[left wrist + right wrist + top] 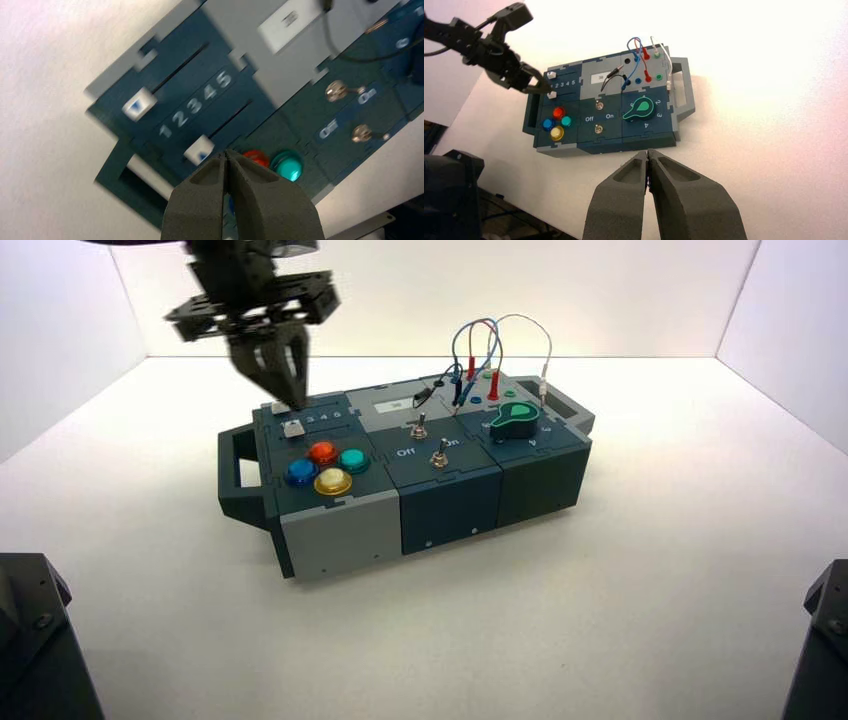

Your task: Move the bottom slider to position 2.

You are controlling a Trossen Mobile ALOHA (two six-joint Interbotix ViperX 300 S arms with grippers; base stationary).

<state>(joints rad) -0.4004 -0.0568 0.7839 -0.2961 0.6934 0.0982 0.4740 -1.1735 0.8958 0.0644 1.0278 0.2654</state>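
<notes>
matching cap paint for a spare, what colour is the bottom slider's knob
White; the bottom slider's knob shows best in the left wrist view.

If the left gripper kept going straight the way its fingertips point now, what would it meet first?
Probably the bottom slider or the box top right beside it; how high the left gripper hovers is unclear.

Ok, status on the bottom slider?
Left gripper over box's left end, jaws shut. Right gripper parked front right, jaws shut. Bottom slider between 1 and 2, nearer 2. Nothing visible blocking it.
</notes>
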